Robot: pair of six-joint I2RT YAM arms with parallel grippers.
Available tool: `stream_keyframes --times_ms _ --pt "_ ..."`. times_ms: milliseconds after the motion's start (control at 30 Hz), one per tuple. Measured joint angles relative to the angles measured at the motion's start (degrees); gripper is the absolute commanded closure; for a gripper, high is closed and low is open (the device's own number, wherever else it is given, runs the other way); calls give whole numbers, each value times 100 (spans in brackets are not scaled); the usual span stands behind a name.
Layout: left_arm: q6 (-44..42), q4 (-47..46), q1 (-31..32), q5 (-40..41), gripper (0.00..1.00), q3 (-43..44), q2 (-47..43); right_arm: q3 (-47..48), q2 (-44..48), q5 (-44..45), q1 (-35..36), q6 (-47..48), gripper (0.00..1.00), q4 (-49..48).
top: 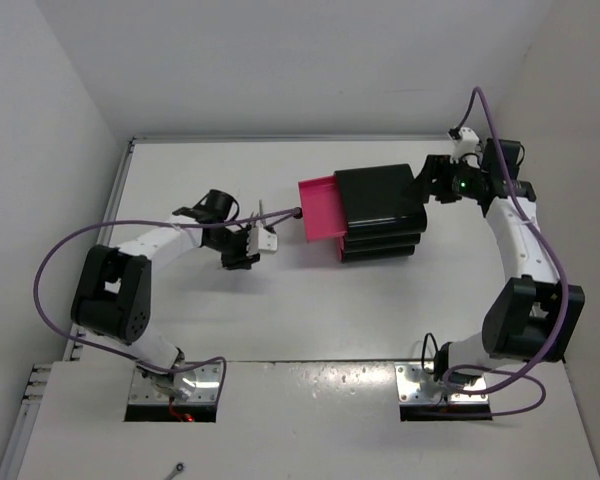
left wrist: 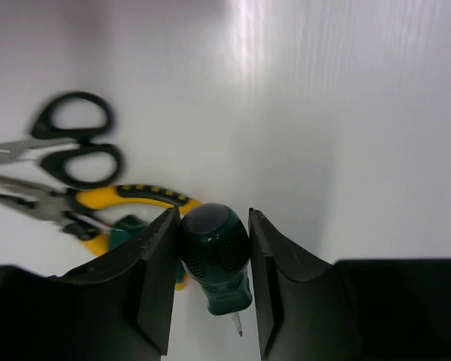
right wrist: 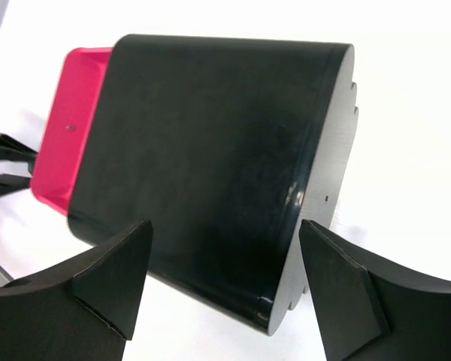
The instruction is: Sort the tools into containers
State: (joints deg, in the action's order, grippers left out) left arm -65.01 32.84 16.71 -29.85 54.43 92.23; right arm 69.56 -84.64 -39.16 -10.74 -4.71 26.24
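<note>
My left gripper is shut on the dark green handle of a stubby screwdriver, whose tip points away from the camera. Behind it on the white table lie black-handled scissors and yellow-handled pliers, partly hidden by my left finger. From above, the left gripper is left of the black drawer box. The box's top pink drawer is pulled out toward that gripper. My right gripper stands open at the box's rear end, and the box and its drawer lie beyond the spread fingers.
White walls close the table at the back and on both sides. Purple cables loop off both arms. A small metal piece lies on the front board near the left arm's base.
</note>
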Motion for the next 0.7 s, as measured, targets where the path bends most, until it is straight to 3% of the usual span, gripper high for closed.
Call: stream_keyframes --times_ms 200,467,700 --pt "1379 83 24 -656 100 1213 -527 2 166 -131 0 -98 19 -44" --pt "4162 -1364 87 -1047 100 2430 -638 83 243 -240 114 -306 24 -232" --pt "5510 -2186 527 -1119 100 2931 28 341 175 -190 446 -376 24 -404"
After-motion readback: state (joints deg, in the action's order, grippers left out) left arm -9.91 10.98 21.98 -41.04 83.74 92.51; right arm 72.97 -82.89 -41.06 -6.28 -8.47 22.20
